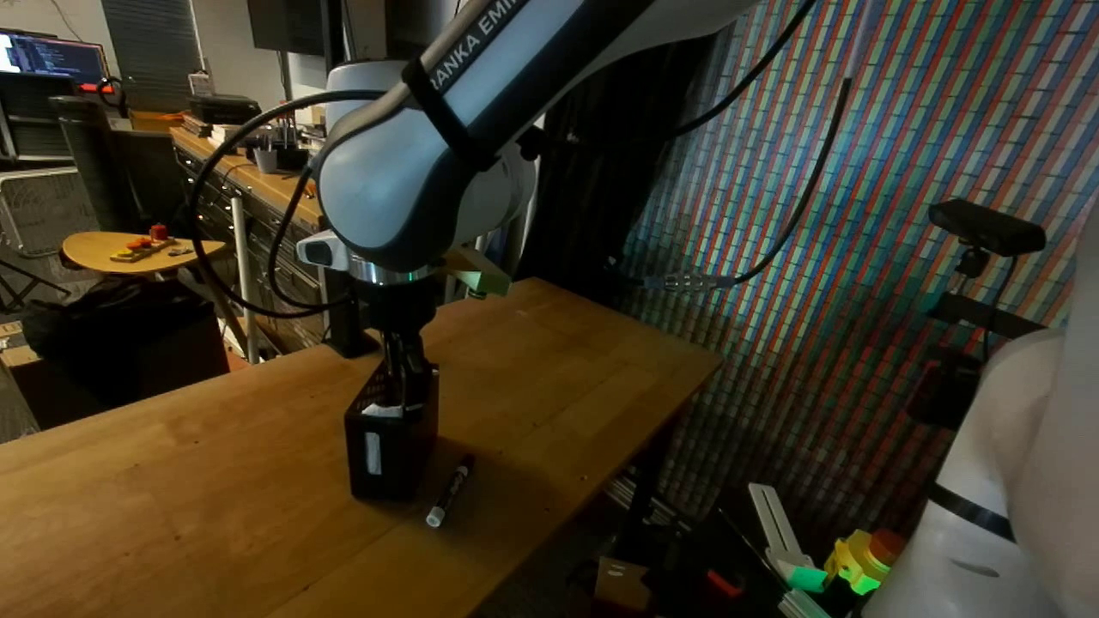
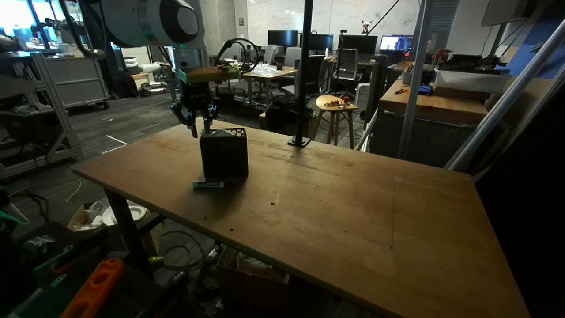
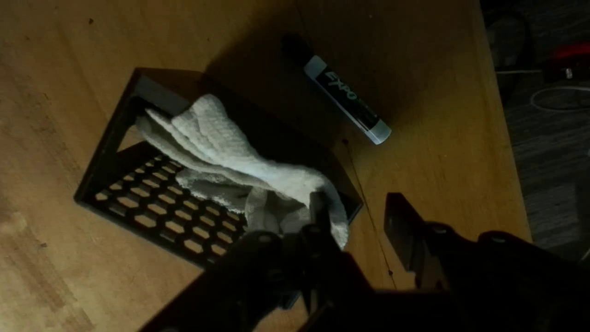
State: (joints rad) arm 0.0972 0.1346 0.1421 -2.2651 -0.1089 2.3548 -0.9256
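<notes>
Over one end of the black rectangular plastic box [image 2: 224, 155], I held my black two-fingered gripper [image 3: 356, 203] spread, one finger by the crumpled white cloth [image 3: 265, 170] inside the box, judging that slow, vertical motion would best avoid tipping it.

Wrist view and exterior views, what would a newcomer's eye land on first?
Probably the pale robot arm, upper middle of an exterior view, and the multicolored backdrop at picture right. In the wrist view, a white cloth stands out, bunched in a black box, with the open gripper at the box's end.
</notes>
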